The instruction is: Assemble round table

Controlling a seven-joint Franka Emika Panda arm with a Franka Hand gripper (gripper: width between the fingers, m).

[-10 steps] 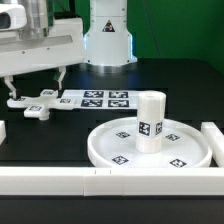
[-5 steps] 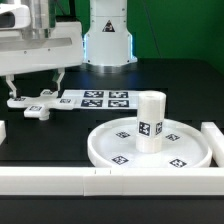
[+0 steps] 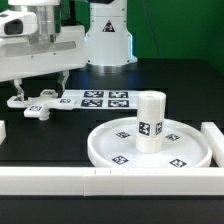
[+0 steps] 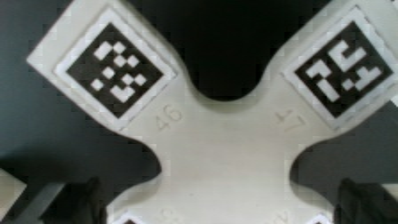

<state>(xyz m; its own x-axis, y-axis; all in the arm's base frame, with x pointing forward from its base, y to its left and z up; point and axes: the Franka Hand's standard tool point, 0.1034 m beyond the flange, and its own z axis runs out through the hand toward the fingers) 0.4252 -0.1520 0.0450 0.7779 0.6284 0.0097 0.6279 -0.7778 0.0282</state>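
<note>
The large round rimmed disc [image 3: 150, 148] lies on the black table toward the exterior view's right, with the short cylindrical leg [image 3: 150, 120] standing upright on its hub. The small cross-shaped foot [image 3: 34, 104] stands on its short peg on the table at the exterior view's left. My gripper [image 3: 38, 90] hangs open just over the foot, one finger on each side of it. In the wrist view the foot [image 4: 228, 150] fills the picture, two tagged arms spreading away, and the dark fingers [image 4: 50, 205] stand apart at either side of its body, holding nothing.
The marker board [image 3: 100, 99] lies behind the disc, next to the foot. Long white bars run along the front edge [image 3: 60, 181] and stand at the exterior view's right [image 3: 213, 136] and left [image 3: 3, 131]. The arm's base [image 3: 108, 35] stands at the back.
The gripper has shifted slightly toward the exterior view's right above the foot. The foot, disc and leg have not moved.
</note>
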